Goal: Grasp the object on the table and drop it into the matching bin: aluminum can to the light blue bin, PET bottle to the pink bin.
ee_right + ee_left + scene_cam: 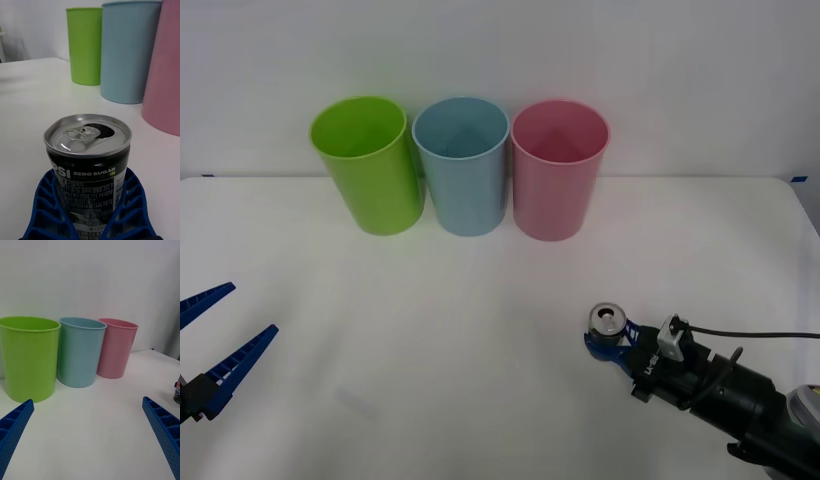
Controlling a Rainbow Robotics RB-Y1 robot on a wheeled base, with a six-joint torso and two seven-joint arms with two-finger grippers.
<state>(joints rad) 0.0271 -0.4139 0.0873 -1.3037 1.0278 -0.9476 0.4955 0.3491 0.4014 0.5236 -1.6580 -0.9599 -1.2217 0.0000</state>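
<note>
Front view, left to right: our left gripper [218, 345] hovers well above the table [480, 350], jaws spread wide. Three bins line the far edge, lime green [370, 165], light blue [463, 165], pink [558, 168]. Near right, our right gripper [608, 345] pinches the upright can [608, 322] between its jaws.

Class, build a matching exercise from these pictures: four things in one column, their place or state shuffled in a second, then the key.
1. black aluminium can
2. light blue plastic bin
3. left gripper
4. lime green plastic bin

a. middle of the bin row
b. jaws spread, near the table's left edge
c. between the right gripper's blue jaws
d. robot's-left end of the row

Pairs: 1-c, 2-a, 3-b, 4-d
</note>
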